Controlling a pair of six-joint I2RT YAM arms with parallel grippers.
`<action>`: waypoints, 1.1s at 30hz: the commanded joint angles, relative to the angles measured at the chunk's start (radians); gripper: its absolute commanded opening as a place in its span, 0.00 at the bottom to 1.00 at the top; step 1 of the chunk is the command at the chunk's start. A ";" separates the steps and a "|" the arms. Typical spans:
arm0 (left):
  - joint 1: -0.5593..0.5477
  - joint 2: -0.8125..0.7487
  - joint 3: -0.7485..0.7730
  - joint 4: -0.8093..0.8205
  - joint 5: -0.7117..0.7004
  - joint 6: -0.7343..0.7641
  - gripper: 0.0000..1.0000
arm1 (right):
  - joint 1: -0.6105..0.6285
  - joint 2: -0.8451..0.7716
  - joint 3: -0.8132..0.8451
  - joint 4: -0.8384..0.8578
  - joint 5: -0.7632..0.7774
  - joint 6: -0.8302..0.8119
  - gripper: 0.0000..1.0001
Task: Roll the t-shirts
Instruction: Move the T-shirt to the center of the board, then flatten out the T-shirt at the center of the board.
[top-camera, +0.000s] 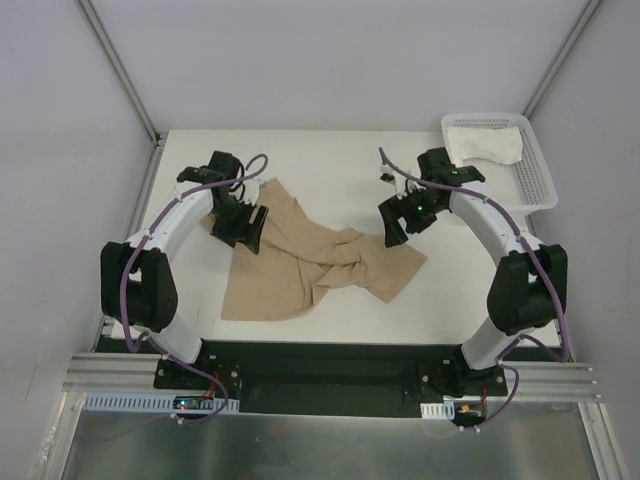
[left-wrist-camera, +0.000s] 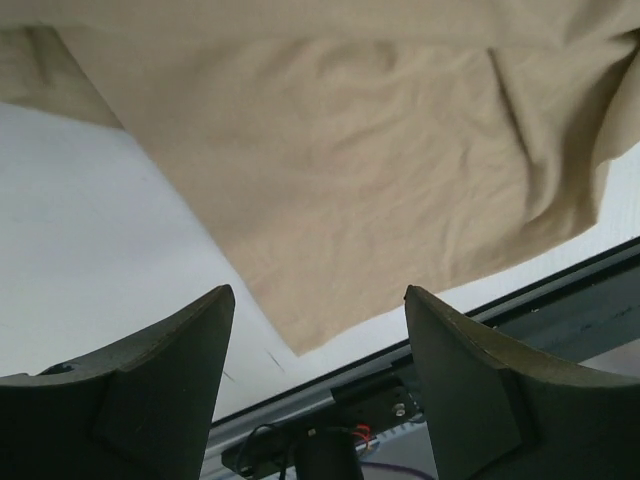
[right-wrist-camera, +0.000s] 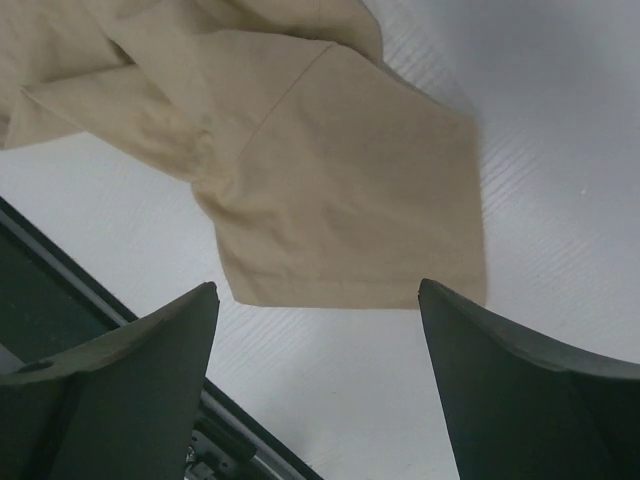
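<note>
Top external view. The tan t-shirt (top-camera: 300, 265) lies twisted on the bench (top-camera: 330, 160) between the arms; the white t-shirt (top-camera: 485, 145) sits in the far-right basket (top-camera: 537, 182). The left hand (top-camera: 240, 222) and right hand (top-camera: 395, 225) hover open, empty. Best practice: spread the tan cloth flat before rolling.

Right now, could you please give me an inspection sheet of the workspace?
Surface: white table, no marks seen.
Job's things: tan tee crumpled and twisted on the table between the arms; white tee bunched in the basket.
Clutter: white mesh basket at the far right corner; nothing else seen.
Grippers: left gripper open over the tan tee's left part; right gripper open over its right end; neither holds anything.
Cables: purple cables run along both arms, off the cloth.
Surroundings: pale walls, metal frame, dark base plate at the near edge.
</note>
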 joint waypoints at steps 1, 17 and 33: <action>-0.007 0.036 -0.097 -0.012 -0.052 0.003 0.69 | 0.024 0.111 0.023 0.008 0.095 -0.092 0.86; 0.051 0.329 -0.094 0.065 -0.057 -0.016 0.47 | 0.061 0.356 0.070 0.077 0.275 -0.226 0.71; 0.091 0.078 0.244 -0.497 0.225 0.199 0.00 | -0.067 0.172 0.123 -0.225 0.214 -0.203 0.01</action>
